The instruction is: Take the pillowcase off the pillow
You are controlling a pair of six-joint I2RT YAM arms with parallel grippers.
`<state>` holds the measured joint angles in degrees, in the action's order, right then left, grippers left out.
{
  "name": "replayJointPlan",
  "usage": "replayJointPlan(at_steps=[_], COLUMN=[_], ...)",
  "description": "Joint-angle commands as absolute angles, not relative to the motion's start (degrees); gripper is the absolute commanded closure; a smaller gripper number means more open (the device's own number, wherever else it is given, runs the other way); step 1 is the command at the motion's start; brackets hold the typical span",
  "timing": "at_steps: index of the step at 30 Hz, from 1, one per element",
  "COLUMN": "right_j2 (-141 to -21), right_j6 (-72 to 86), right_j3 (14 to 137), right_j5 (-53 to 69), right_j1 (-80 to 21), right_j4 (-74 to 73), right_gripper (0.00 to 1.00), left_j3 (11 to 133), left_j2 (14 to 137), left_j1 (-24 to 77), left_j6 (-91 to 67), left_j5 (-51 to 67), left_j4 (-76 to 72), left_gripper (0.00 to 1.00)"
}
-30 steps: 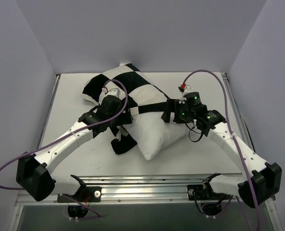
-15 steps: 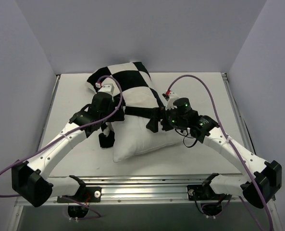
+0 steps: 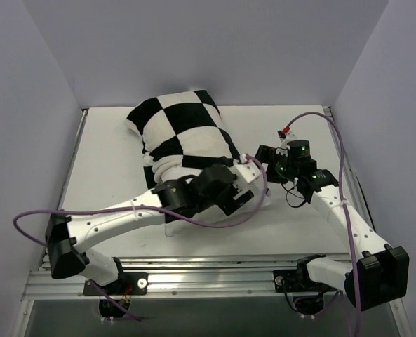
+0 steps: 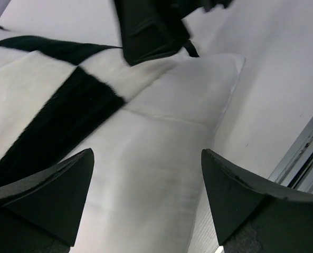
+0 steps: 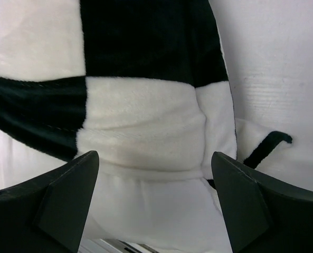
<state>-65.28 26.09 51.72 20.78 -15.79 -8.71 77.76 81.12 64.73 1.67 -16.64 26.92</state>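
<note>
Across the white surface (image 3: 299, 225) I see the pillow (image 4: 161, 158) lying from the far left corner toward the middle. The black-and-white checkered pillowcase (image 3: 183, 130) covers its far part, while the plain white near end sticks out bare. On the right wrist camera the pillowcase hem sits bunched in a fold across the pillow, with a thin black edging strip curling onto the surface beside it.

My left arm (image 3: 123, 214) reaches across the bare near end of the pillow. The right arm (image 3: 341, 210) comes in from the right side.

The left end effector (image 4: 146, 155) stands wide apart over the bare pillow and grips nothing. The right end effector (image 5: 154, 158) is also spread wide, hanging above the bunched hem and holding nothing. Purple cables (image 3: 25, 217) loop from both arms.
</note>
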Motion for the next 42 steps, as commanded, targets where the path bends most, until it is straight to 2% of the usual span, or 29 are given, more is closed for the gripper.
replayJointPlan(at_steps=[1,10,13,14,15,17,18,20,21,26,29,30,32,33,36,42], right_j2=[-66.44,-68.29,-69.25,-69.61,-70.48,-71.19,-71.54,-71.98,-72.24,-73.74,-74.88,-75.14,-76.64,-77.08,-78.92,-84.63], right_j6=[27.33,26.81,26.81,26.81,26.89,27.07,27.16,26.98,26.98,27.68,28.04,28.3,28.48,28.39,28.21,27.95], right_j3=[49.84,47.55,46.5,46.15,45.97,45.18,45.09,45.0,45.0,44.83,44.3,44.12,44.3,44.47,46.4,54.48], right_j5=[25.49,28.82,30.58,31.37,33.03,34.01,34.27,34.28,34.28,33.49,32.52,32.26,31.73,30.68,28.84,25.5], right_j1=[-14.68,-13.62,-13.62,-13.8,-13.8,-14.32,-15.11,-15.99,-16.61,-19.51,-20.04,-20.04,-20.04,-20.04,-19.51,-17.41], right_j4=[-5.36,-3.43,-2.11,-1.85,-1.06,-0.53,-0.61,1.66,1.93,4.22,6.23,7.46,8.17,8.87,9.84,12.48], right_gripper=[0.18,0.18,0.18,0.18,0.18,0.19,0.19,0.2,0.2,0.27,0.41,0.53,0.67,0.8,0.97,1.0], left_j3=[81.21,79.72,77.79,77.26,76.3,75.33,74.8,73.39,73.04,69.18,68.12,68.03,67.77,67.5,66.97,66.18], left_j2=[88.21,98.17,99.49,99.58,99.58,98.79,98.35,96.77,96.16,89.66,85.97,85.26,82.63,81.75,77.97,70.76], left_j1=[70.13,72.33,72.07,71.9,71.63,70.75,70.49,69.61,69.44,68.29,68.29,68.29,68.29,68.29,68.2,68.38], left_j6=[10.89,15.12,13.37,12.66,11.87,9.68,9.15,7.65,7.12,3.61,1.68,1.23,0.7,-1.12,-2.72,-6.32], left_j5=[-23.28,-35.67,-39.27,-39.55,-39.38,-38.76,-38.5,-37.53,-37.09,-32.18,-30.41,-30.15,-29.53,-29.18,-26.9,-18.47], left_j4=[24.96,21.45,21.09,21.09,21.09,20.66,20.48,19.87,19.78,18.28,19.15,19.6,20.91,21.27,23.2,28.03], left_gripper=[0.09,0.09,0.19,0.24,0.38,0.55,0.73,0.95,0.97,0.98,0.98,0.98,0.98,0.98,0.98,0.98])
